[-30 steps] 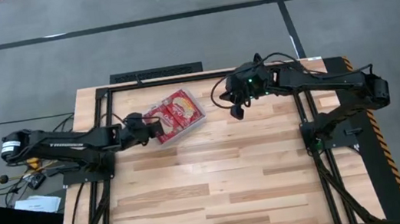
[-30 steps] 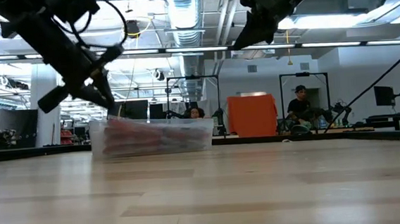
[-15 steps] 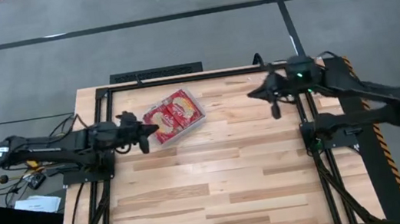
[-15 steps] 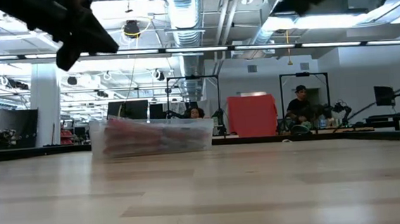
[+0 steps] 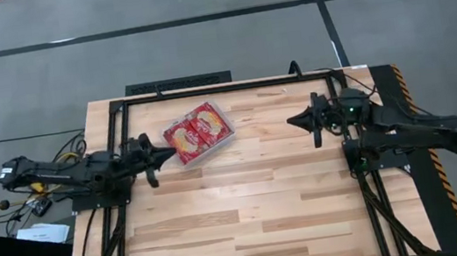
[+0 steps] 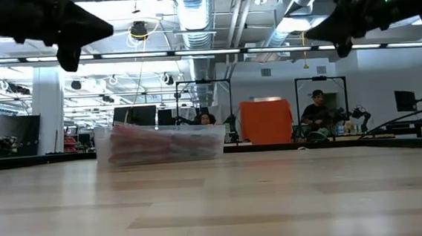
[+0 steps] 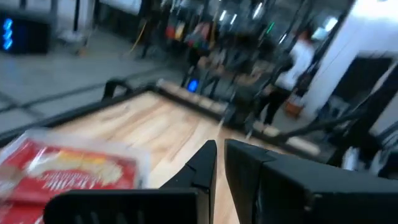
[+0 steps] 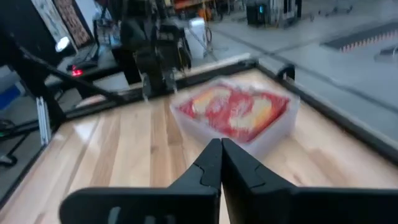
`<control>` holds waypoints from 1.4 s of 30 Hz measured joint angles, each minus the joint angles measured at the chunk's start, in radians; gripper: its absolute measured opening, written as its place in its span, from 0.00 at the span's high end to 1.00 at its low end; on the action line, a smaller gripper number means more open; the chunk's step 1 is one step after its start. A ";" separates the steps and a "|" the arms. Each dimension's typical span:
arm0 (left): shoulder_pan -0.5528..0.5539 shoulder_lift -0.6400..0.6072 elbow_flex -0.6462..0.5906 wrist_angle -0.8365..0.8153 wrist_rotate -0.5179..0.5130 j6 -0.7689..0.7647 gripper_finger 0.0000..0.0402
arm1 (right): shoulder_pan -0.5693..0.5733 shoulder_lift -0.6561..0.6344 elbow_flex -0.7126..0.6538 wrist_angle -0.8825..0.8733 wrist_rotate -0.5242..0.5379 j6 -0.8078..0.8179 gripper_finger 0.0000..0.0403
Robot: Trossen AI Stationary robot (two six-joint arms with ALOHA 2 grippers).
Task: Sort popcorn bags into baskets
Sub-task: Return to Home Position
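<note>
Flat red popcorn bags [image 5: 200,132], picture side up: inside shallow transparent plastic tray [image 6: 216,141] on wooden bench [image 5: 249,214]. Left hand [image 5: 159,155]: clenched, empty, just beside tray. Right hand [image 5: 291,121]: clenched, empty, well apart.

Red popcorn bags [image 5: 199,132] lie flat in the clear basket [image 6: 216,141], the top two side by side with the popcorn picture up. The basket sits slightly askew near the bench's far-left corner.

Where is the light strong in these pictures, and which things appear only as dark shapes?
Low view: bright ceiling lights behind leave the left gripper and right gripper as dark silhouettes; high view: even light on the table, no strong glare on the popcorn bags.
</note>
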 joint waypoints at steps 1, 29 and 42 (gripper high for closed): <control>-0.007 -0.028 -0.037 0.055 0.007 0.010 0.95 | 0.000 0.002 -0.003 -0.010 0.000 0.003 0.94; -0.021 -0.435 -0.176 -0.253 0.121 -0.101 0.95 | -0.127 -0.440 -0.344 0.094 -0.084 0.269 0.95; -0.023 -0.434 -0.176 -0.196 0.131 -0.083 0.95 | 0.126 -0.579 -0.360 0.033 -0.089 0.389 0.92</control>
